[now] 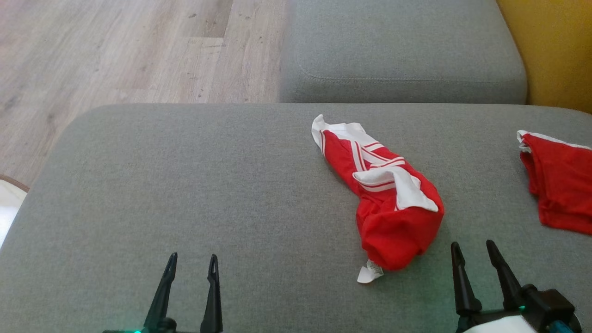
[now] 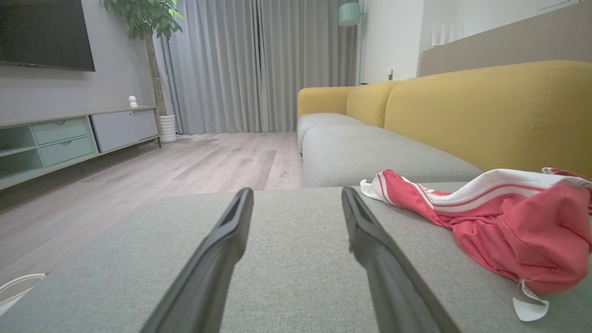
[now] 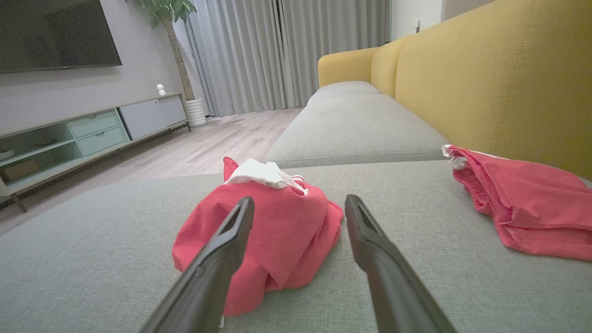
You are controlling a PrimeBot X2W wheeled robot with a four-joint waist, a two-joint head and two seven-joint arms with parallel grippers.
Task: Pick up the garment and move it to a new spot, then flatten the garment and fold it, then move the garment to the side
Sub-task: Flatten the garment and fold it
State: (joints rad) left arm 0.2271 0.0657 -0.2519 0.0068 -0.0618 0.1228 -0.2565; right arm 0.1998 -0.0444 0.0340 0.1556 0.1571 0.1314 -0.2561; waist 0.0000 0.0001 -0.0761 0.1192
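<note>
Pickup looks unstarted: the garment (image 1: 388, 194) lies bunched right of the seat's (image 1: 185, 185) middle, reaching toward its far edge. Left gripper (image 1: 193, 255) and right gripper (image 1: 472, 243) gape empty; the right likely must reach forward and pinch it.

Cushion (image 1: 185, 185) bare at left; garment (image 1: 388, 208) and red cloth (image 1: 559, 185), perhaps shorts, block the right.

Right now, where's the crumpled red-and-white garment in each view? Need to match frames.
Head view: garment right of centre on the near grey cushion, just ahead-left of the right gripper.
Left wrist view: garment at the right, white tag nearest the camera.
Right wrist view: garment centre-left, partly behind the right gripper's finger.
Shared landmark: the far grey cushion, beyond the garment in every view.
</note>
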